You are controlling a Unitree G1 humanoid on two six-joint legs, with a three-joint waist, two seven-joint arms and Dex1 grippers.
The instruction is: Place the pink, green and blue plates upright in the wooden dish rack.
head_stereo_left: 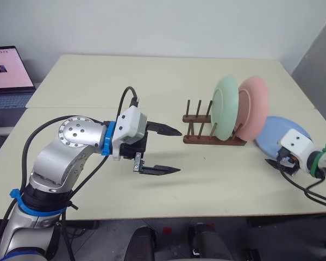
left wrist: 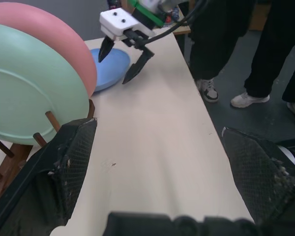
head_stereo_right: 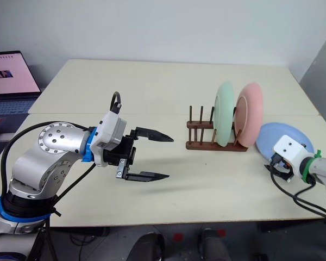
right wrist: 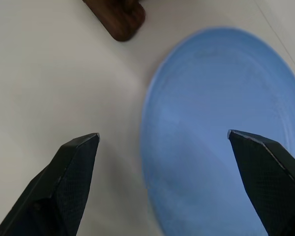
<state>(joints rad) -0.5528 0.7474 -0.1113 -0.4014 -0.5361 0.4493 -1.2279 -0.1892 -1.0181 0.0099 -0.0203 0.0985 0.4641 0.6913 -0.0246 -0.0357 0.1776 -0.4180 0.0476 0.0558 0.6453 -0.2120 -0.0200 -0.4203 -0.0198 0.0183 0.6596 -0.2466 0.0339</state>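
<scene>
The wooden dish rack [head_stereo_left: 198, 136] stands right of the table's middle. The green plate [head_stereo_left: 226, 107] and the pink plate [head_stereo_left: 255, 106] stand upright in it, side by side at its right end. The blue plate [head_stereo_left: 276, 135] lies flat on the table just right of the rack. My right gripper [right wrist: 163, 133] hovers open just above the blue plate's near left rim, one finger over the table and one over the plate. My left gripper [head_stereo_left: 180, 150] is open and empty above the table, left of the rack and pointing at it.
A laptop [head_stereo_left: 8, 70] sits at the far left beside the table. People's legs [left wrist: 265, 49] stand by the table's near edge. The rack's left pegs [head_stereo_left: 193, 115] are bare. The table's near edge [head_stereo_left: 206, 215] runs close below both arms.
</scene>
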